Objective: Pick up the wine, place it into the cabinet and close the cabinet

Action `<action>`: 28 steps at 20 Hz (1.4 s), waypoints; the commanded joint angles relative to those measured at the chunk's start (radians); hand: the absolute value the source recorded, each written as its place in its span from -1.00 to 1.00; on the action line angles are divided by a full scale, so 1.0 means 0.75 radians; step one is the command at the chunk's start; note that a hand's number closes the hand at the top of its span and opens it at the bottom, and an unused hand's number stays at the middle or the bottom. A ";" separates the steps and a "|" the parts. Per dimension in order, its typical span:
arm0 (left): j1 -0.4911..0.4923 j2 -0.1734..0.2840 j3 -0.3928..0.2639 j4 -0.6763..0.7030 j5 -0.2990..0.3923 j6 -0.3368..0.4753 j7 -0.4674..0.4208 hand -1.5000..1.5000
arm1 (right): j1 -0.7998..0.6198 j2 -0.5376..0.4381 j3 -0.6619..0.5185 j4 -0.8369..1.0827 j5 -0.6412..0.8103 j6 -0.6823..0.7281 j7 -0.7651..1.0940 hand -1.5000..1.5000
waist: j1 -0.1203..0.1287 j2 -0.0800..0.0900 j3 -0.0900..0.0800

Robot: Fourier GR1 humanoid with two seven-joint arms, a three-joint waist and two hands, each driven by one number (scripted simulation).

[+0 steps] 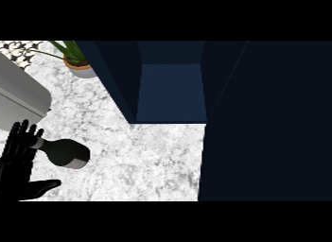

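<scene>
Head view is showing the dark blue cabinet (170, 90) standing open and taking up everything from 12 to 4 o'clock, with its door (273, 123) swinging out as a big dark slab on the right. The marble counter (147, 156) is filling the rest. A grey appliance (11, 92) is sitting at 9 to 10 o'clock, and a potted plant (76, 59) at 11.

The wine (64, 152) is standing at about 8 o'clock, well apart from the cabinet. The left hand (14, 165) is sitting just beside it with fingers straight and spread wide, holding nothing; fingertips are maybe brushing the neck, hard to say from straight above. The right hand isn't showing at all.

So it's lining up the grab, I'd say. Best bet: wrap the body low rather than the skinny neck, keep it upright, then carry it toward 1 o'clock into the opening.
</scene>
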 commanded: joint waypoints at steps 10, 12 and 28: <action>-0.035 0.025 -0.023 0.323 -0.120 -0.046 -0.284 -1.00 | 0.030 0.013 -0.043 -0.167 -0.148 0.005 0.079 -1.00 | 0.001 0.001 0.000; -0.151 0.021 -0.024 0.310 -0.077 0.023 -0.162 -1.00 | 0.084 0.020 0.003 -0.166 -0.106 0.045 0.028 -1.00 | 0.000 0.001 0.000; -0.283 0.020 -0.054 0.668 -0.123 -0.004 -0.373 -1.00 | -0.102 0.012 -0.011 -0.180 -0.089 -0.032 0.217 -1.00 | 0.000 0.000 -0.001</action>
